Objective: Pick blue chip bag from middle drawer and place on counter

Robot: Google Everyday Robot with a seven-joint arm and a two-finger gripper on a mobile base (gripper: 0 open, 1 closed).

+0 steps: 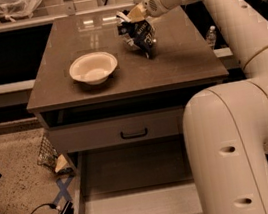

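Note:
The blue chip bag (139, 33) hangs crumpled over the back middle of the counter (182, 61), its lower tip at or just above the surface. My gripper (133, 15) is at the bag's top edge, starting to open. The arm reaches in from the right. The middle drawer (135, 179) is pulled open at the bottom of the view, its bare floor showing; my arm hides its right part.
A cream bowl (93, 68) sits on the counter left of the bag. A closed drawer front with a black handle (133, 134) is below the counter edge. Cables and blue tape (61, 191) lie on the floor at left. A railing runs behind the counter.

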